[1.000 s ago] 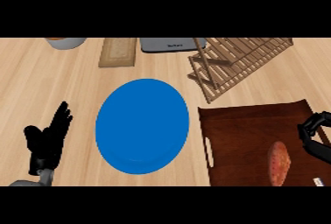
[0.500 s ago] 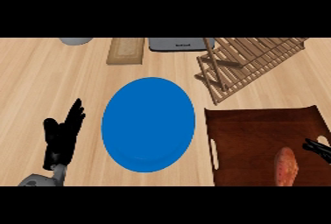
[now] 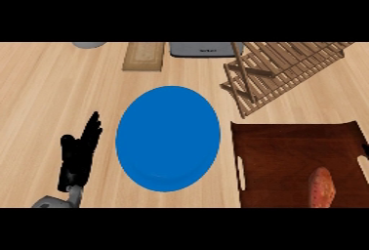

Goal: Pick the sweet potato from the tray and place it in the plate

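Observation:
An orange-red sweet potato (image 3: 321,188) lies at the near side of the dark brown tray (image 3: 296,146), cut off by the picture's lower edge. The blue plate (image 3: 168,137) sits on the wooden counter just left of the tray. My left hand (image 3: 78,155) rests open, fingers up, to the left of the plate. Only a small bit of my right hand shows in the head view.
A wooden slatted rack (image 3: 277,68) lies beyond the tray at the back right. At the far edge are a small wooden board (image 3: 145,55), a grey appliance (image 3: 202,49) and a grey round object (image 3: 89,44).
The right hand, seen at the tray's right edge above the sweet potato, has slid almost out of view to the right. The view has shifted, so everything now sits further right, with only the things on the right a little nearer.

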`<state>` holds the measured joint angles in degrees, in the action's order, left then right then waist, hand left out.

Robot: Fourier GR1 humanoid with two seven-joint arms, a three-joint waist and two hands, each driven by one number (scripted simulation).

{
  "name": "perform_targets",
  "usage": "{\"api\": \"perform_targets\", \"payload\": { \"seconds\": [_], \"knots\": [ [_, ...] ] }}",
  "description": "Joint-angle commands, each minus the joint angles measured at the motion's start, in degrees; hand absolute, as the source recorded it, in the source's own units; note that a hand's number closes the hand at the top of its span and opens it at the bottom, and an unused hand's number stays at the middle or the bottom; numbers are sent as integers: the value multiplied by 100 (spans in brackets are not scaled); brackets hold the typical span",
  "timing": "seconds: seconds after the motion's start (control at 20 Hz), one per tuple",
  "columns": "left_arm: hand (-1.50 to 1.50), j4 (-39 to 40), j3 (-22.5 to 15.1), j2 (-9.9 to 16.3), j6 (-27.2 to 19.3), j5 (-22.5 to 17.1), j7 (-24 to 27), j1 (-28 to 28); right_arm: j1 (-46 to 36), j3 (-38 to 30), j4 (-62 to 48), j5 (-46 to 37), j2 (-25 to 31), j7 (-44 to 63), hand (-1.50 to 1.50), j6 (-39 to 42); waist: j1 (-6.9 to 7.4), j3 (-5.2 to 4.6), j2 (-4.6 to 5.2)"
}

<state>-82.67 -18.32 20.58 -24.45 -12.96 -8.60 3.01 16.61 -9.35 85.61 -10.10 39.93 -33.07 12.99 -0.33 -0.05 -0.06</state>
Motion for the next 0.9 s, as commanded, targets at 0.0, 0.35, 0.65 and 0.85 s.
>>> {"api": "perform_targets", "payload": {
  "seconds": [0.0,0.35,0.65,0.85],
  "knots": [
    [0,-309,-8,81,-4,92,-247,13,127,308,367,-582,296,722,-150,169,42,0,-3],
    [0,-44,175,-74,151,146,11,-117,-425,721,642,-735,485,1906,-150,1274,54,1,3],
    [0,-124,252,-273,263,410,-472,110,-653,1057,245,-1565,-122,1974,-150,1160,30,5,4],
    [0,-628,511,-183,327,585,-514,-237,-968,827,-143,-1739,-241,1719,-150,1348,55,6,1]
  ]
}}
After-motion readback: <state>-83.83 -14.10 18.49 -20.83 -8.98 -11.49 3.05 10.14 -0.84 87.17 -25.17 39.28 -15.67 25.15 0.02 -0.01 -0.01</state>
